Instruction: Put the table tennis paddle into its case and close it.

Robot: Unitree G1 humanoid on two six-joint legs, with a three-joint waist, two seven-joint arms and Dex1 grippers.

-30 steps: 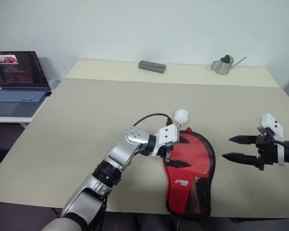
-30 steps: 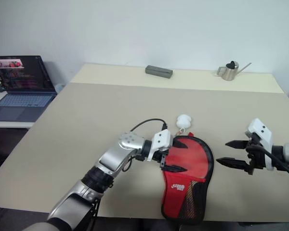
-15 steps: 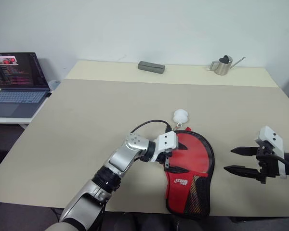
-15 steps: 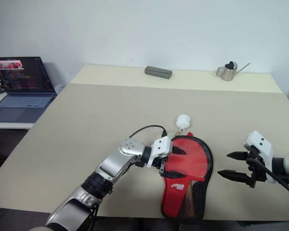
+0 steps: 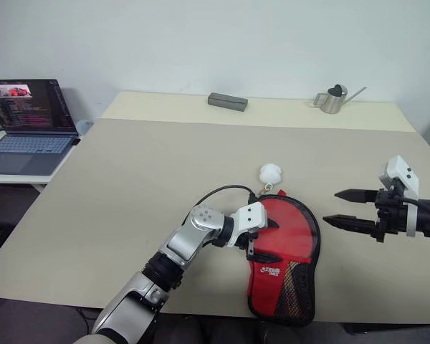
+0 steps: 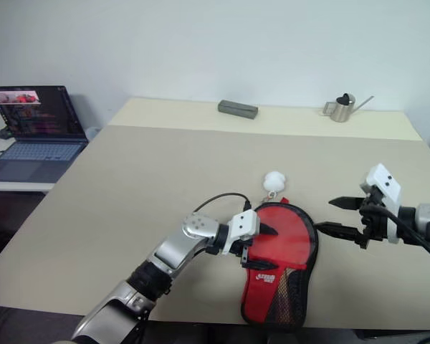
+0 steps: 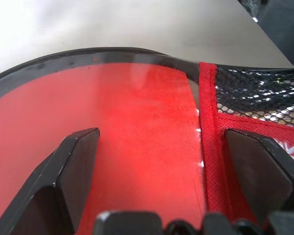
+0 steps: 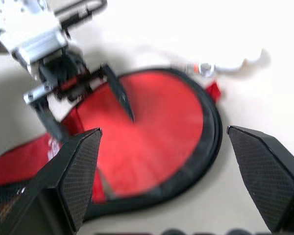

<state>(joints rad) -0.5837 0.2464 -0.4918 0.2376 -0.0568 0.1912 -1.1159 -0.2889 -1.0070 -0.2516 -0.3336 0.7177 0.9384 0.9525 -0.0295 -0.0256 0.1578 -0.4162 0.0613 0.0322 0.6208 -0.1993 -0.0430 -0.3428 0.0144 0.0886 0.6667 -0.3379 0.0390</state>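
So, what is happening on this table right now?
A robot is working on a red paddle case lying on the table. Its left gripper, fingers open, is over the round red part of the case. The right gripper, also open and holding nothing, hovers just beside the case. A white pom-pom lies at the case's far end.

Open laptop [image 5: 29,122] on a side desk [image 5: 14,175]; grey bar [image 5: 227,101] and metal watering can [image 5: 333,99] along the table's [image 5: 129,186] far edge.
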